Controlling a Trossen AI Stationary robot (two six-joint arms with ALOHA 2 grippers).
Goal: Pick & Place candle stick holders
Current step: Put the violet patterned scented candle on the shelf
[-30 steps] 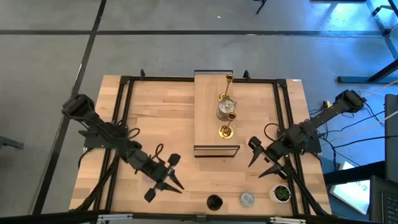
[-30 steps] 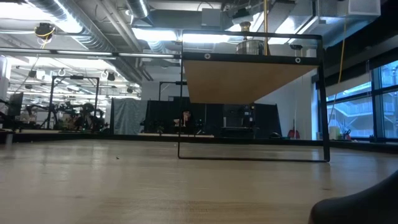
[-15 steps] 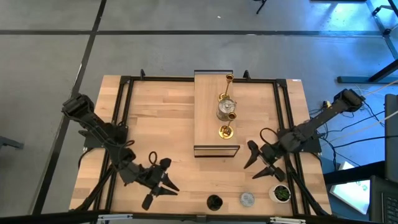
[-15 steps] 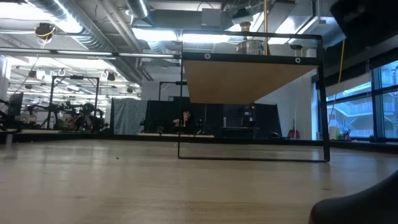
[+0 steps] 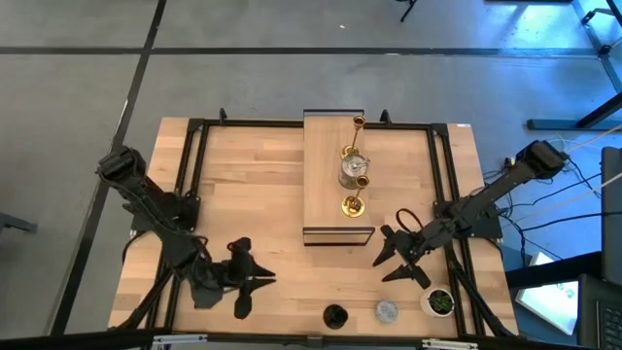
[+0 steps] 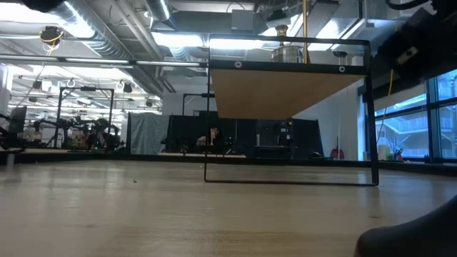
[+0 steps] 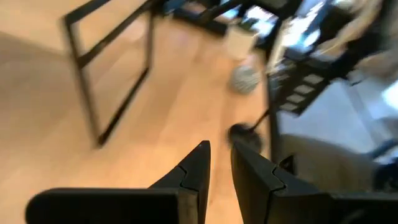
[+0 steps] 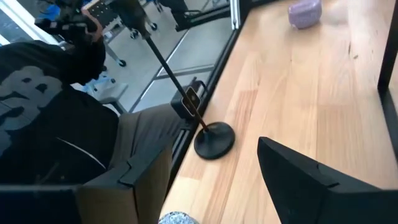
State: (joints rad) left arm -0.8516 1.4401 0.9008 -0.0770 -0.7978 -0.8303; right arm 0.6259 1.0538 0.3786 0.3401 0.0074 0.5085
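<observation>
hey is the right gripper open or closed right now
Open. In the high view the right gripper shows its two fingers spread apart above the table, and its own wrist view shows a wide empty gap between them.

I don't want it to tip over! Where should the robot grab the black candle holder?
Probably the thin stem of the black candle holder, coming level from the side. It seems to stand upright, and its flat round base sits too low to pinch.

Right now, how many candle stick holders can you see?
6. On the raised wooden shelf: tall gold stemmed holder, silver holder, short gold holder. Near the table's front edge: black holder, grey-blue holder. Lilac-pink holder: right wrist view only.
</observation>
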